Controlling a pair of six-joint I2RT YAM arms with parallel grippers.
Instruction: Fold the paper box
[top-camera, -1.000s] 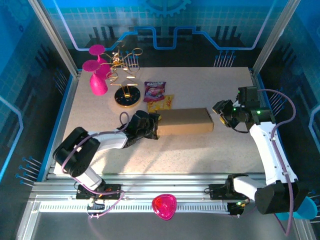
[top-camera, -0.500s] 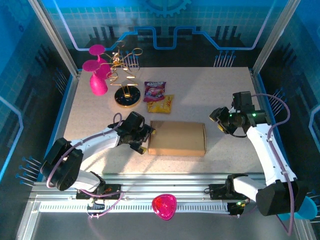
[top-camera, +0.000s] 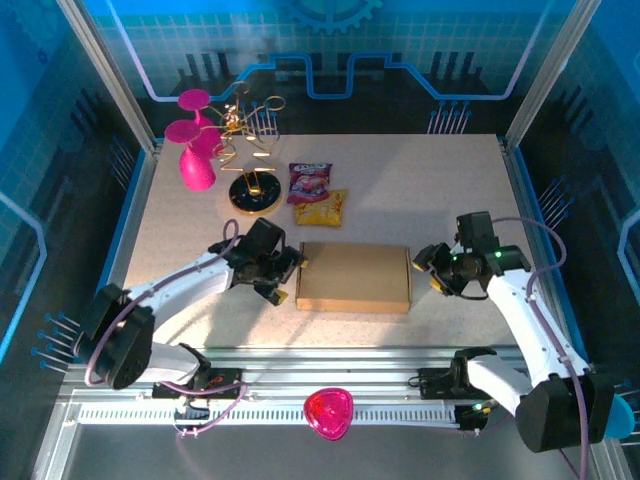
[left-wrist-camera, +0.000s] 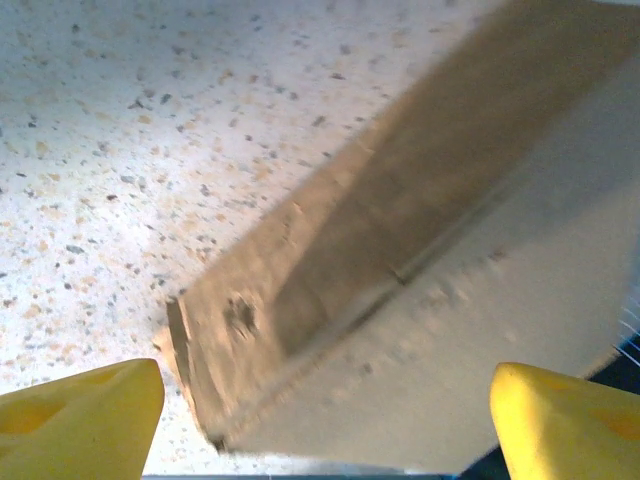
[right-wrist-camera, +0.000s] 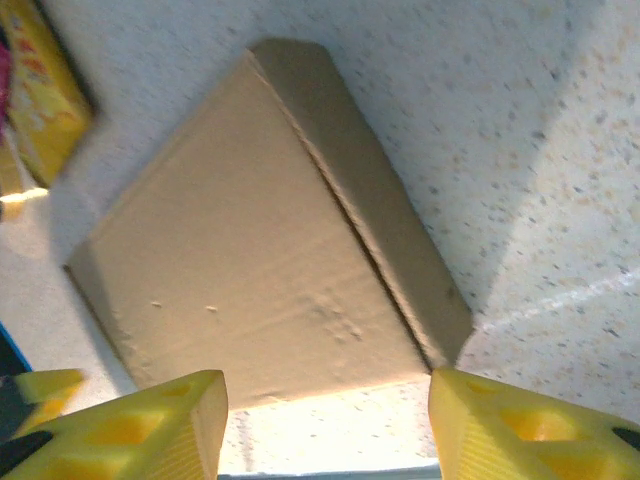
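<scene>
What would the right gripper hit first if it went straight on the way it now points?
Probably the paper box: the open right gripper points at its right end across a strip of table. Depth is unclear, so it could graze the table first.

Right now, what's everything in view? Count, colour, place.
box: 1, brown, flat at table centre, between the two grippers
yellow packet: 1, yellow, just beyond the box
pink packet: 1, pink, beyond the yellow packet
vase: 1, pink with pink flowers, far left of table
wire ornament: 1, gold on a dark round base, right of the vase
heart shape: 1, pink-red, on the near rail between the arm bases
table: 1, speckled beige
left gripper: 1, yellow fingers, open, at the box's left end
right gripper: 1, yellow fingers, open, off the box's right end, apart from it
</scene>
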